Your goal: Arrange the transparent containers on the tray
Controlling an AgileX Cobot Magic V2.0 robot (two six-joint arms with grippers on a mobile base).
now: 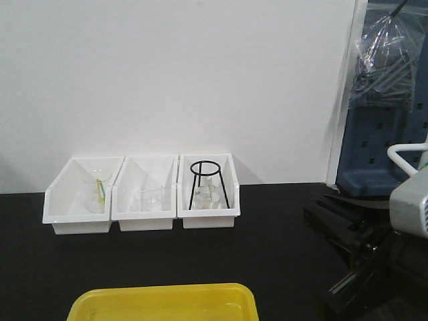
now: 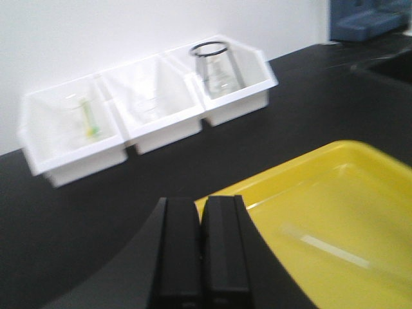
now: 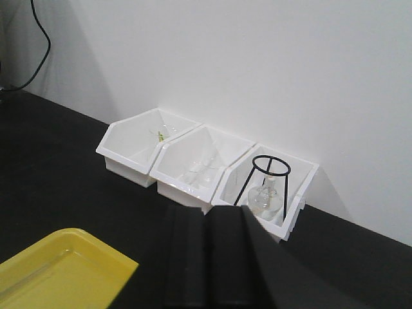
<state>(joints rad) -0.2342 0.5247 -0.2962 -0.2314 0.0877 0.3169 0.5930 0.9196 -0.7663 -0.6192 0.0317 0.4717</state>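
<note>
The yellow tray (image 1: 162, 294) lies at the table's front edge. It also shows in the left wrist view as tray (image 2: 360, 193) and in the right wrist view as tray (image 3: 96, 257). One slim clear tube (image 2: 325, 248) lies flat inside it as a pale, blurred streak; I cannot make out any other transparent container. My left gripper (image 2: 200, 205) is shut with nothing between its fingers, just off the tray's near-left corner. My right gripper (image 3: 207, 215) is shut and empty, above the dark table to the right of the tray and the bins. Only the right gripper shows in the front view.
Three white bins (image 1: 142, 194) stand in a row against the back wall. The left one holds a beaker (image 1: 97, 184) with a green-yellow stick, the middle one two beakers (image 1: 148, 198), the right one a black ring stand (image 3: 265, 183) over a round flask (image 3: 262, 198). Dark equipment (image 1: 361, 254) sits at right.
</note>
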